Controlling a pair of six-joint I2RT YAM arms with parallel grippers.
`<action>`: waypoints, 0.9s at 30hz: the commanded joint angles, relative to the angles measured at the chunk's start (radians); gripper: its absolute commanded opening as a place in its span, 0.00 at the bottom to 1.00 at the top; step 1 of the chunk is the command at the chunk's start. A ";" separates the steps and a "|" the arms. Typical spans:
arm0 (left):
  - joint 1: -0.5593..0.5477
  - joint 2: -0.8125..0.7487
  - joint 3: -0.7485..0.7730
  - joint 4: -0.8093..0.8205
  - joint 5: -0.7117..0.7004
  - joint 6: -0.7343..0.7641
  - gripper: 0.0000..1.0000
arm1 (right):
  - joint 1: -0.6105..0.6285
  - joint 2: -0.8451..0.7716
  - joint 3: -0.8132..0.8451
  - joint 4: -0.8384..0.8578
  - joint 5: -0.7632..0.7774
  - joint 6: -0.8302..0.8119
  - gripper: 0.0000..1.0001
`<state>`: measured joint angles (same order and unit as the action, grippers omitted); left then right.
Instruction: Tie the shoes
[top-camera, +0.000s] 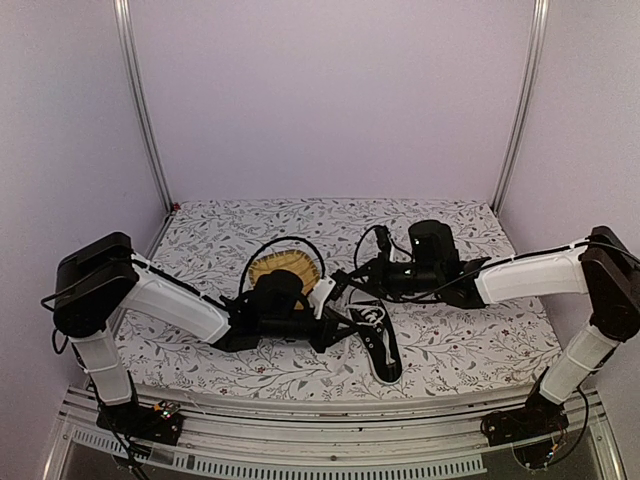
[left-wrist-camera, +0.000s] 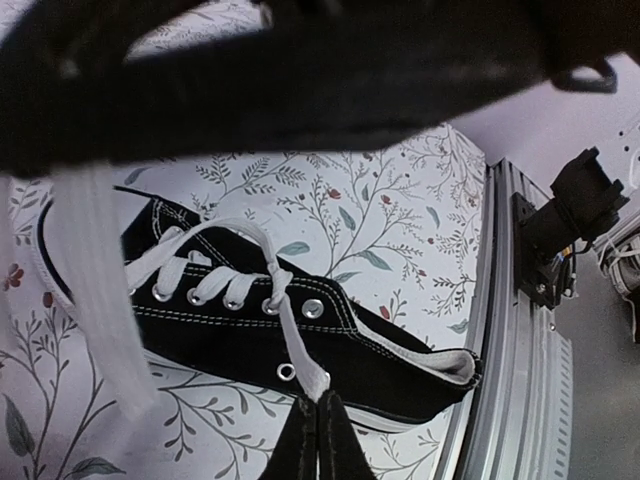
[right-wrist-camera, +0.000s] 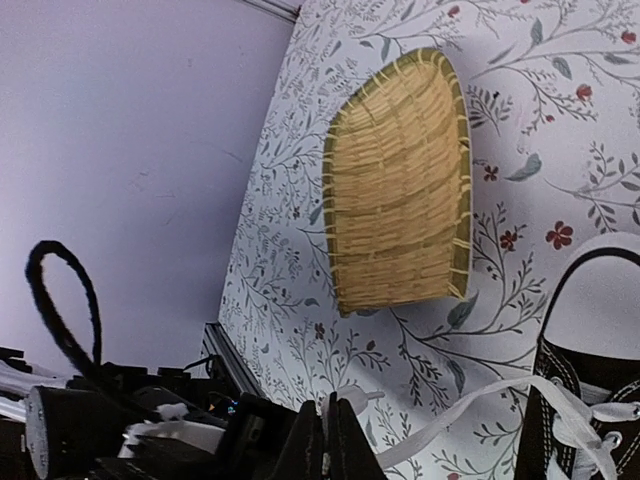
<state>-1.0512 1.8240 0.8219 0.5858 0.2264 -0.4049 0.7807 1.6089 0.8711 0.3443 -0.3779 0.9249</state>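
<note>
The shoe (top-camera: 381, 345) is a black low-top sneaker with white laces, lying on the floral cloth near the front edge. In the left wrist view it (left-wrist-camera: 240, 345) lies on its side, and one white lace (left-wrist-camera: 291, 335) runs from the knot at the eyelets down into my left gripper (left-wrist-camera: 318, 402), which is shut on it. My right gripper (right-wrist-camera: 328, 405) is shut on the end of the other lace (right-wrist-camera: 470, 428), which runs in a slack curve back to the shoe (right-wrist-camera: 585, 385). Both grippers (top-camera: 342, 318) (top-camera: 342, 286) meet just left of the shoe.
A yellow woven mat (top-camera: 285, 268) lies behind the left wrist; it (right-wrist-camera: 400, 185) also fills the middle of the right wrist view. The table's metal front rail (left-wrist-camera: 500, 330) runs close to the shoe's heel. Purple walls enclose the table.
</note>
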 joint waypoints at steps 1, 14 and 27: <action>-0.011 -0.032 0.008 0.014 0.002 -0.007 0.00 | 0.006 0.018 -0.039 0.028 -0.017 0.007 0.05; 0.004 0.027 0.146 -0.123 0.023 -0.136 0.00 | -0.061 -0.306 -0.274 0.074 0.016 -0.402 0.78; 0.051 0.082 0.189 -0.122 0.092 -0.305 0.00 | 0.005 -0.213 -0.387 0.234 0.050 -0.711 0.80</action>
<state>-1.0206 1.8816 0.9890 0.4648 0.2962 -0.6498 0.7498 1.3472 0.5026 0.4915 -0.3710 0.3138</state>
